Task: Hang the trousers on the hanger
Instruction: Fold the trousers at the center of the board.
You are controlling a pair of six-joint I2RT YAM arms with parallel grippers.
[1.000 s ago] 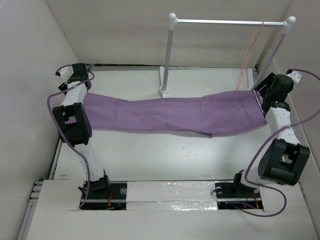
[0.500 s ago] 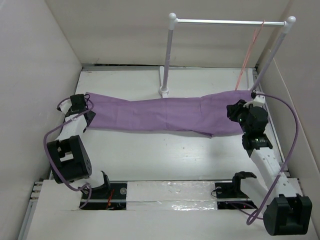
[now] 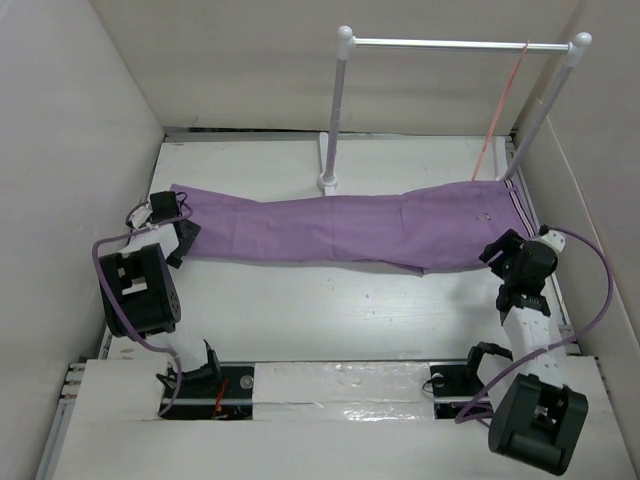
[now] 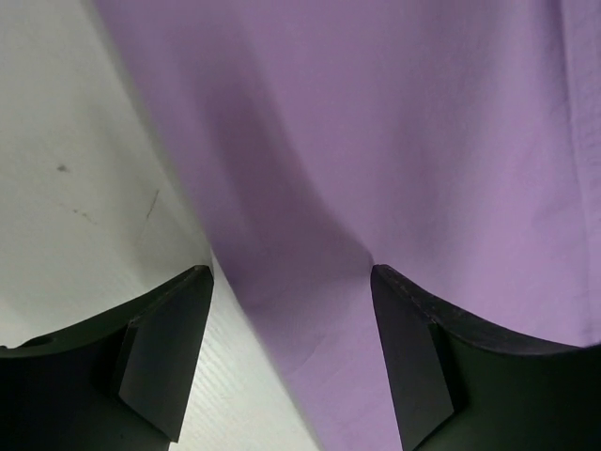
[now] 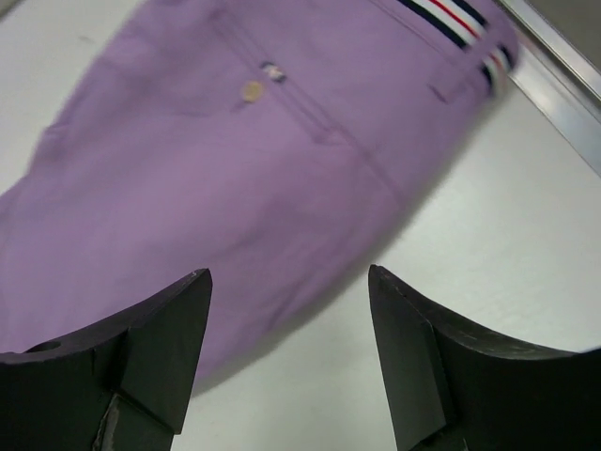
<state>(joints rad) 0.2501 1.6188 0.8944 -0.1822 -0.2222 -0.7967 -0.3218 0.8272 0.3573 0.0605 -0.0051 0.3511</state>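
Observation:
The light purple trousers (image 3: 340,230) lie flat across the table, leg ends at the left, striped waistband (image 3: 516,200) at the right. The thin pink-red hanger (image 3: 497,120) hangs from the rail near its right post. My left gripper (image 3: 182,240) is open just above the leg end, the cloth (image 4: 394,160) lying under and between its fingers. My right gripper (image 3: 497,255) is open near the trousers' near right corner, with the seat and waistband (image 5: 451,19) ahead of its fingers (image 5: 413,348). Neither gripper holds anything.
A white two-post stand with a silver bar (image 3: 455,44) stands at the back, its left base (image 3: 328,182) just behind the trousers. White walls close in on the left, back and right. Bare tabletop (image 3: 330,310) lies between the trousers and the arm bases.
Both arms have pulled back toward the near edge. The right gripper came off the waistband end and down to the near right corner. The trousers lie where they were.

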